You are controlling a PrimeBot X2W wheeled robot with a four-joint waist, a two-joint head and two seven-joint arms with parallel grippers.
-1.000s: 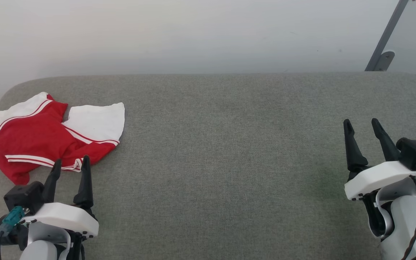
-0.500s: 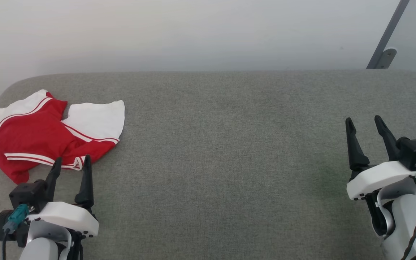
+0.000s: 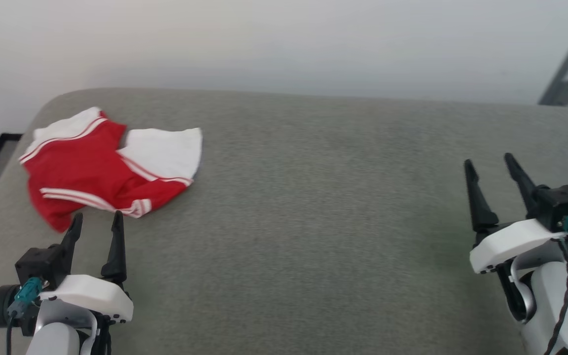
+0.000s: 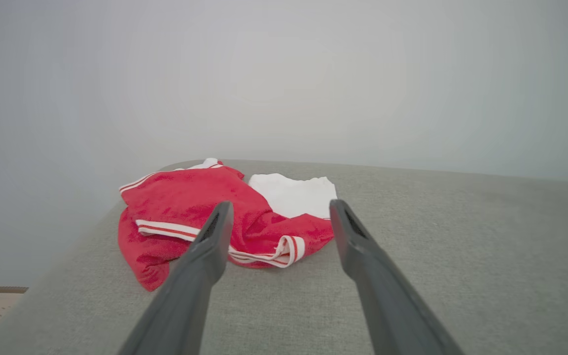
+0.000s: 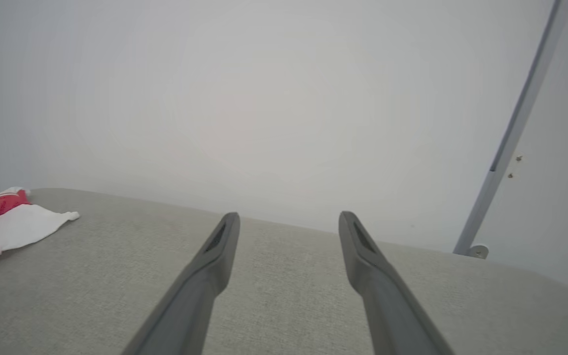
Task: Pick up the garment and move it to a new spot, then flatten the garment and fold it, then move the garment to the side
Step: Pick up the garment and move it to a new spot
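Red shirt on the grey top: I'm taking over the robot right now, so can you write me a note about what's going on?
Left gripper: jaws open, empty, pointing at the garment from close in front of it.
Right gripper: jaws open, empty, over bare surface far to the right.
Garment: crumpled at the far left of the grey padded surface, not held.
Done: nothing yet.
Left: pick it up, move it, flatten, fold, set aside.
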